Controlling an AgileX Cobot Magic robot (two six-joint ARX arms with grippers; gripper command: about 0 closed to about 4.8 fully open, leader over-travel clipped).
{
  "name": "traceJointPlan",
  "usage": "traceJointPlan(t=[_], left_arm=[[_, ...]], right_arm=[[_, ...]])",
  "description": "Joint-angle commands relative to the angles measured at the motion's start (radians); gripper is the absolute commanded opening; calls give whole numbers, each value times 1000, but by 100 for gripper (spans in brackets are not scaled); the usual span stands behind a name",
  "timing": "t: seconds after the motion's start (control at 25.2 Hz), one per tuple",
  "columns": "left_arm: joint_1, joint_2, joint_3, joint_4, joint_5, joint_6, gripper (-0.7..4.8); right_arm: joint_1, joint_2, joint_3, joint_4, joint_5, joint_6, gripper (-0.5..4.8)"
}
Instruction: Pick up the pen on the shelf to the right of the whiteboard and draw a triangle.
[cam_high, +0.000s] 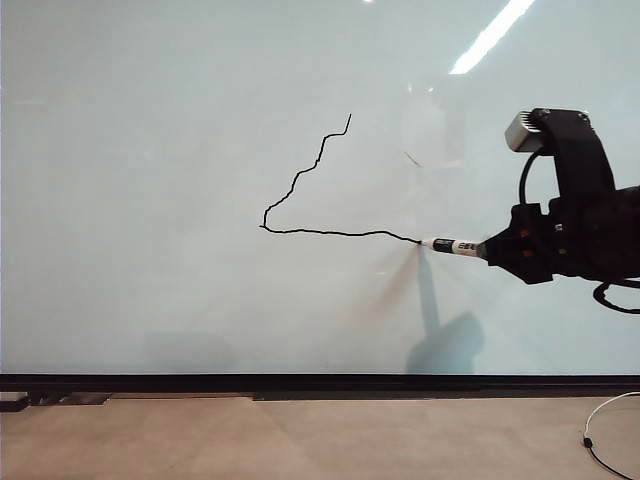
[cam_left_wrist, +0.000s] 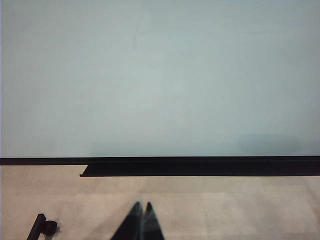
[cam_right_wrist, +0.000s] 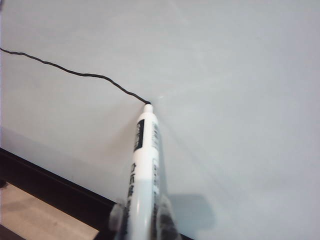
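Note:
The whiteboard (cam_high: 150, 200) fills the exterior view. My right gripper (cam_high: 485, 248) comes in from the right, shut on the pen (cam_high: 450, 245), a white barrel with black bands. The pen's dark tip touches the board at the end of the triangle's black line (cam_high: 300, 175). That line slants down from a peak to a left corner, then runs right to the tip. In the right wrist view the pen (cam_right_wrist: 145, 150) stands between the fingers of the right gripper (cam_right_wrist: 141, 220), its tip on the line (cam_right_wrist: 75, 73). My left gripper (cam_left_wrist: 141, 206) is shut, low before the whiteboard (cam_left_wrist: 160, 75), holding nothing.
A black strip (cam_high: 320, 382) edges the board's bottom, with a black shelf (cam_left_wrist: 200, 169) below it. A short slanted scratch mark (cam_high: 411, 158) lies right of the line. A thin white cable (cam_high: 600, 440) lies at the lower right. A small black fitting (cam_left_wrist: 42, 227) sits low on the left.

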Motion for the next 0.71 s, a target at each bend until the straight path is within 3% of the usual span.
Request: traceJointPlan(t=[0.04,0.71], left_arm=[[0,0,4,7,5,0,-5],[0,0,3,7,4,0,-5]], right_arm=[[-15,-6,-2,31,50,2,-3],[-63,-37,-27,33,49,-8,-3]])
